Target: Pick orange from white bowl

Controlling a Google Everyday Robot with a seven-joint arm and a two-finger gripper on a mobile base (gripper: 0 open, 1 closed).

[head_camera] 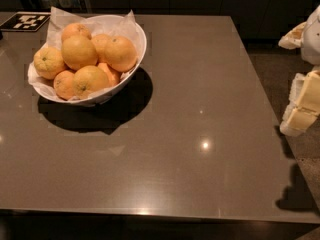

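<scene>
Jaws at right edge, beside table (200,84) — opening unclear, orange (79,51) in white bowl (141,43).

No words, brands or numbers can be read. The one sign is a black-and-white marker (25,21) with a blocky square pattern and no letters in it, lying flat at the desk's (200,134) far left corner, just beside the bowl (141,36). The gripper (302,106) is beyond the desk's right edge, well apart from the marker.
</scene>
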